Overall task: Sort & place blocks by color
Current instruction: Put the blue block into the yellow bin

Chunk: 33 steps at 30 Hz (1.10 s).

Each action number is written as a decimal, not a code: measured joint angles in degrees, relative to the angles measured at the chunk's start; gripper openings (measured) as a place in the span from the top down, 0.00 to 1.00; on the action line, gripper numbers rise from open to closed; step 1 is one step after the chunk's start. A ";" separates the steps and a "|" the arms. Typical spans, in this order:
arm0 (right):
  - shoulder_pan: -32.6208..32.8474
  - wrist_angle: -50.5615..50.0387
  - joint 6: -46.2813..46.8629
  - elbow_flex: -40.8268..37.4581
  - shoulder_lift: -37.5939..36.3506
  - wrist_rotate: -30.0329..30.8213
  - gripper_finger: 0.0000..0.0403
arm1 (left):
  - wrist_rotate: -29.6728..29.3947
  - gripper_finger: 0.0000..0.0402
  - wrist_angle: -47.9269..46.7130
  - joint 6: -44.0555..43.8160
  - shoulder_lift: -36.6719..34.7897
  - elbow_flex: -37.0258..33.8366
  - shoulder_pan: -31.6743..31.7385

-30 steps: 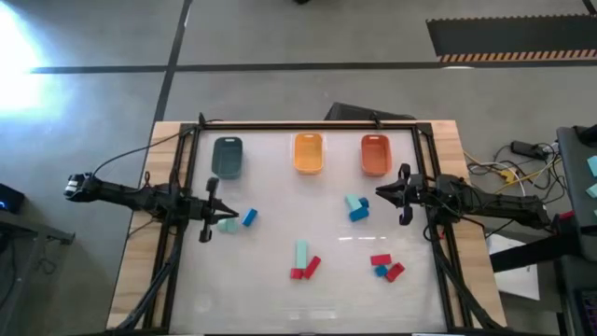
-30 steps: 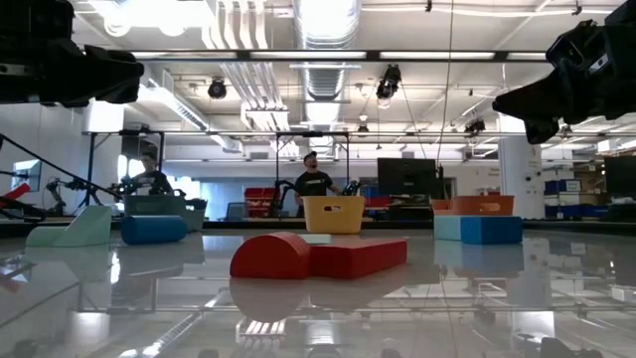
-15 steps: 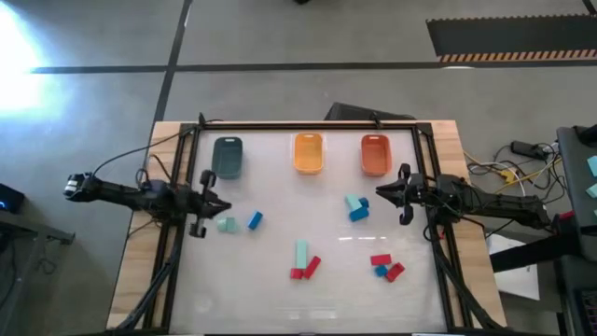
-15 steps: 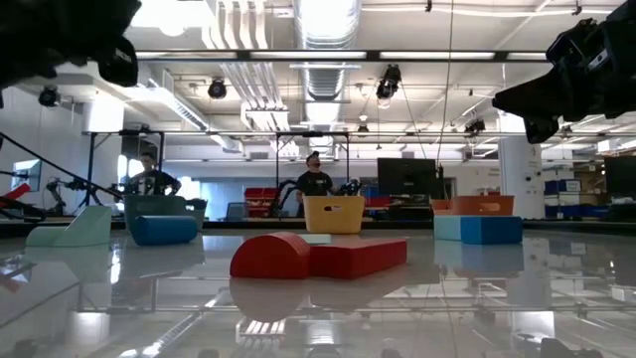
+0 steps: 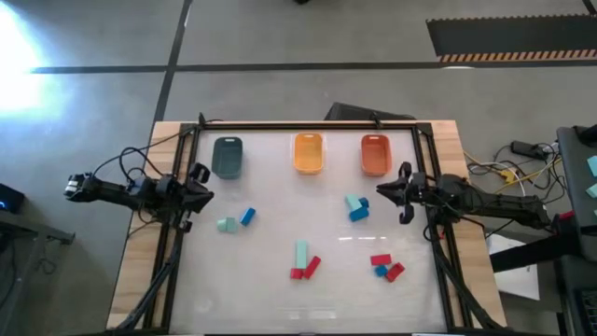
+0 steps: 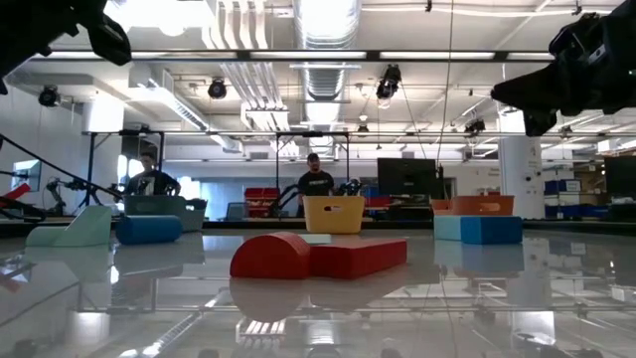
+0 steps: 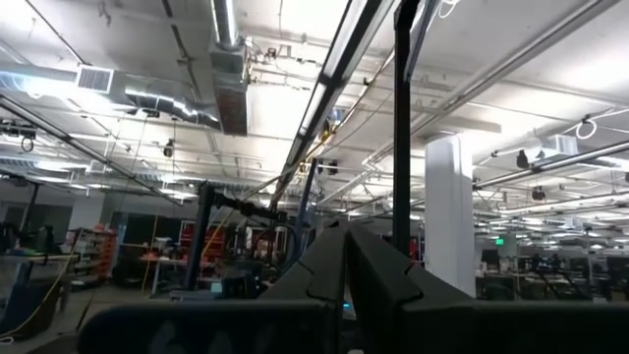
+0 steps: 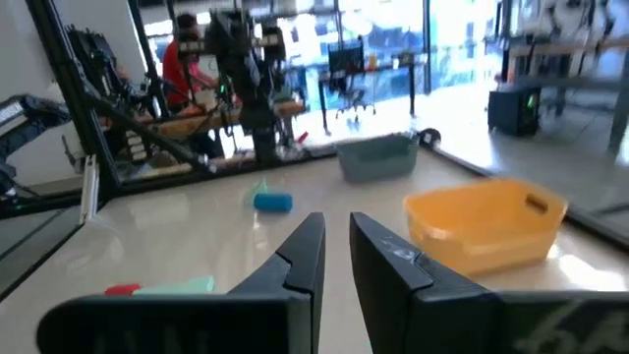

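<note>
Left gripper (image 5: 198, 180) sits at the table's left edge beside the teal tray (image 5: 227, 157), its fingers (image 7: 324, 267) pressed together and empty; its wrist view looks up at the ceiling and shows no table. Right gripper (image 5: 399, 194) hangs at the right edge near the red tray (image 5: 375, 154), fingers a narrow gap apart, holding nothing. Blocks lie loose on the table: a mint block (image 5: 226, 225) and blue block (image 5: 247, 217) at left, a mint-and-blue pair (image 5: 356, 206) near the right gripper, a mint bar with red pieces (image 5: 303, 260) in front, and a red-and-blue cluster (image 5: 384, 266) whose pieces overlap and are hard to separate. Between the outer trays stands the yellow tray (image 5: 309, 152).
</note>
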 joint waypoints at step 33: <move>0.00 33.96 -21.42 0.04 1.16 9.37 0.89 | -30.43 1.00 -45.02 -29.77 27.94 32.45 0.07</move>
